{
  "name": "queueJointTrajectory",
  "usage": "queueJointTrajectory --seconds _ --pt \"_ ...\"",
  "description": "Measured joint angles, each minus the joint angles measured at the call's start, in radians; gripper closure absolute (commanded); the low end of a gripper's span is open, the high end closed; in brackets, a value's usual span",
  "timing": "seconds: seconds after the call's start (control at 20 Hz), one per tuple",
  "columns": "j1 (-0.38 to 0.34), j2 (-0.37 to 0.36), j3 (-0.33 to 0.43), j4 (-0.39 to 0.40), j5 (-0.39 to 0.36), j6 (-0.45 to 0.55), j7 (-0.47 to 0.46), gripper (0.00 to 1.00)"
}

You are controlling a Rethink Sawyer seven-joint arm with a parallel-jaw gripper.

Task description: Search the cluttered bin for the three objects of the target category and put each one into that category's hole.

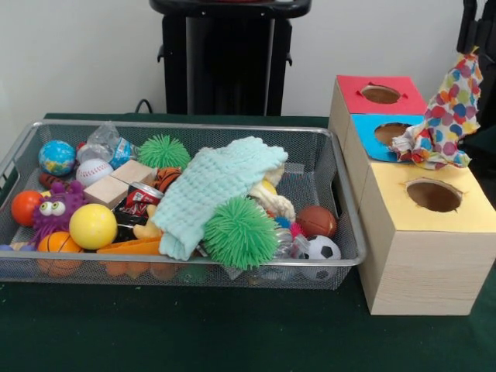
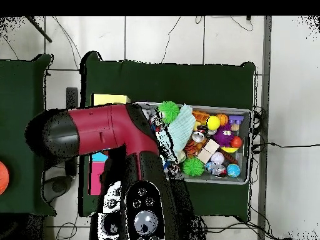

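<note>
A: Gripper [image 1: 476, 48]?

B: Up at the top right edge. Clamped on the peak of the spotted cloth [image 1: 448, 116], judging by the upright hang of the fabric; hardly visible otherwise.

A: And the cloth against the holes?

B: Long axis slanting down and to the left from the gripper. Lower end bunched on the blue box [image 1: 364, 128], touching the right rim of the blue hole [image 1: 387, 133] but not yet inside. Most of the fabric hanging above the yellow box [image 1: 422, 232].

A: So the coming move?

B: Probably a shift further right, away from the blue hole and off the blue box. Some risk of draping over the rim instead.

A: Inside the boxes?

B: Cannot tell: red hole [image 1: 380, 94], blue hole and yellow hole [image 1: 434, 195] all dark. From overhead, mostly hidden under the arm [image 2: 106, 131].

A: The bin [image 1: 194, 273]?

B: Crowded. Mint knitted cloth [image 1: 221, 190] sprawled across the middle, on top of the heap, well apart from the gripper. Around it two green spiky balls [image 1: 240, 231], a yellow ball [image 1: 93, 225], wooden blocks [image 1: 120, 182] and a football [image 1: 322, 249].
</note>
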Motion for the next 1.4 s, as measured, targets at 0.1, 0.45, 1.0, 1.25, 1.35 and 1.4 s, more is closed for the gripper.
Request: queueJointTrajectory --seconds 0.1,0.45,1.0,1.25,1.35,1.4 --pt "0.006 0.009 -0.003 -0.015 0.0 0.0 0.0 1.0" --pt "0.021 0.05 -0.017 -0.083 0.007 0.0 0.0 1.0" --pt "0.026 0.067 -0.038 -0.192 0.041 0.023 0.0 1.0" --pt "0.032 0.063 -0.045 -0.225 0.054 0.045 0.0 1.0" --pt "0.034 0.063 -0.048 -0.232 0.062 0.047 0.0 1.0" --pt "0.036 0.063 -0.051 -0.234 0.068 0.047 0.0 1.0"
